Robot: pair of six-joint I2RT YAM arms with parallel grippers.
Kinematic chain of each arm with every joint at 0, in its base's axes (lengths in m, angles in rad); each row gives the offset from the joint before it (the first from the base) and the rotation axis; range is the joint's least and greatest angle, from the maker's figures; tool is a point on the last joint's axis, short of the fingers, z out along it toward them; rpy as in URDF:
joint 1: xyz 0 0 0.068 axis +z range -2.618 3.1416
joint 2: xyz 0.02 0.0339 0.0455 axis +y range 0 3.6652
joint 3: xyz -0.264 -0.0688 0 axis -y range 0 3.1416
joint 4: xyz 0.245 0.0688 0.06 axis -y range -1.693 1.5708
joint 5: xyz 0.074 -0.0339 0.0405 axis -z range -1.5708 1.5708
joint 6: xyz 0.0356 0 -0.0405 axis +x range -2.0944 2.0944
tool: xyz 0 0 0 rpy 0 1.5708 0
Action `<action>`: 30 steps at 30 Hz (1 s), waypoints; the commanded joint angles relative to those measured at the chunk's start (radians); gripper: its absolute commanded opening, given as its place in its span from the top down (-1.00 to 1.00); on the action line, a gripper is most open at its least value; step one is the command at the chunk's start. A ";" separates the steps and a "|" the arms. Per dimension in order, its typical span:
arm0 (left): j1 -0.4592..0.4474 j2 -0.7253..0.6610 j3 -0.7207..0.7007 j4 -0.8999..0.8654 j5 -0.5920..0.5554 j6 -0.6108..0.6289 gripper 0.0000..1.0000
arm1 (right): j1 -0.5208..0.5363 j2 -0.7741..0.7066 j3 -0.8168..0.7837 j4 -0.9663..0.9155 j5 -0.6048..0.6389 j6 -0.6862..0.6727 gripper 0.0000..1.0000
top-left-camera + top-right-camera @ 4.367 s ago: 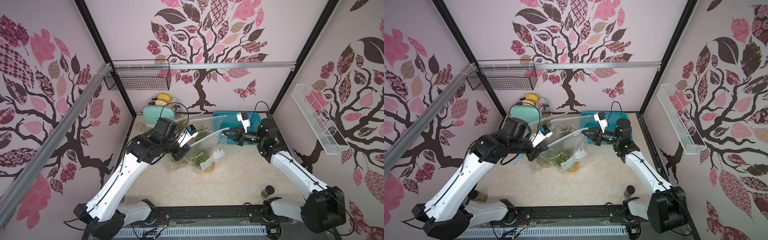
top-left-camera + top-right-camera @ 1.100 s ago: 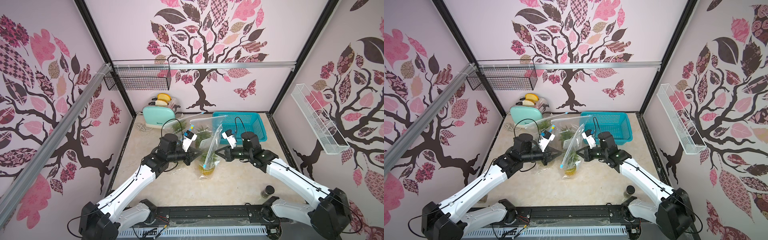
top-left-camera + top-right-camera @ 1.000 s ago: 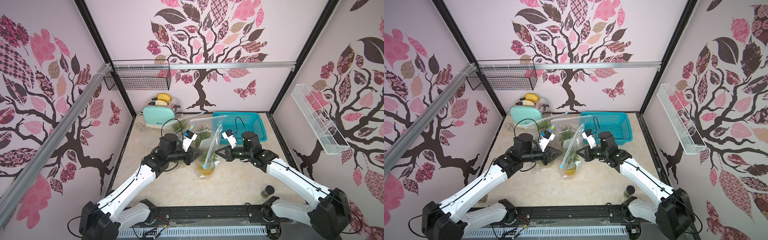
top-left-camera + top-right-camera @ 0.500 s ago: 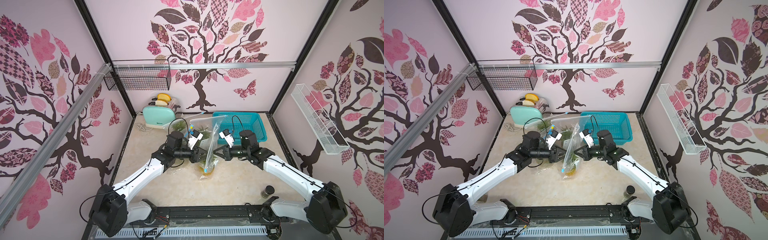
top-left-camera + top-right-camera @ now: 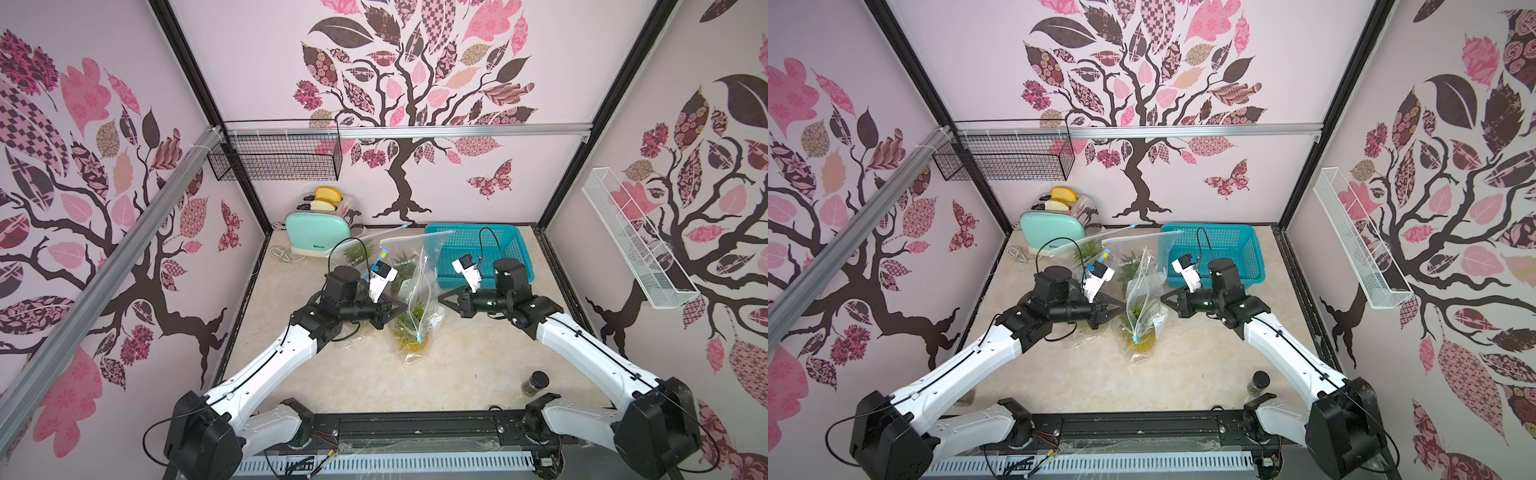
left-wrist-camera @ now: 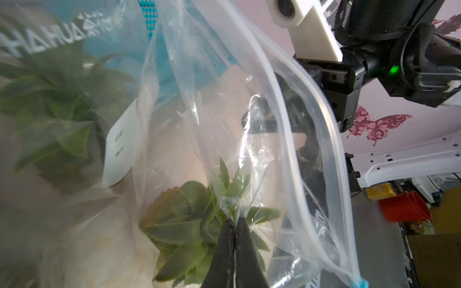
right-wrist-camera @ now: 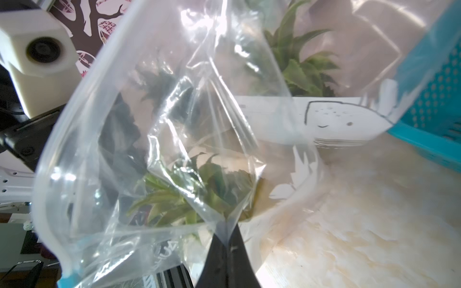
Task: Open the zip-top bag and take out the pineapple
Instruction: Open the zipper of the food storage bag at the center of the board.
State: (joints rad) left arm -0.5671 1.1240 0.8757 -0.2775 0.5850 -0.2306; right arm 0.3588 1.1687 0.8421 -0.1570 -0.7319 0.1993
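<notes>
Left gripper (image 5: pixel 401 309) and right gripper (image 5: pixel 441 300): both clamped on film of one zip-top bag (image 5: pixel 420 286), opposite sides. One pineapple (image 5: pixel 410 334) inside, mid-table. Also one basket (image 5: pixel 512 232), one toaster (image 5: pixel 313 235), one jar (image 5: pixel 536 382).

The left arm (image 5: pixel 266 368) and right arm (image 5: pixel 590 345) have white shells, black joints and thin cables; the left gripper (image 5: pixel 402 309) and right gripper (image 5: pixel 441 300) are black.

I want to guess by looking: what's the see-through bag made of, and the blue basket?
The bag looks like thin clear plastic film: glossy, wrinkled, pineapple leaves visible through it. The basket looks like stiff teal plastic, with moulded grid holes.
</notes>
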 commanded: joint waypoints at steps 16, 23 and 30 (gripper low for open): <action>0.017 -0.107 -0.110 0.109 -0.016 -0.055 1.00 | -0.054 -0.052 0.067 -0.225 0.039 -0.014 0.71; 0.014 -0.102 -0.123 0.177 0.005 -0.076 1.00 | 0.162 -0.081 0.424 -0.499 0.290 -0.029 0.34; 0.004 -0.107 -0.127 0.204 0.004 -0.087 1.00 | 0.375 0.081 0.682 -0.525 0.360 -0.004 0.33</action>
State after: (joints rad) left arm -0.5571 1.0233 0.7551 -0.1188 0.5793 -0.3073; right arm 0.6743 1.1656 1.4788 -0.6090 -0.4320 0.1837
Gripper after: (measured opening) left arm 0.047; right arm 0.333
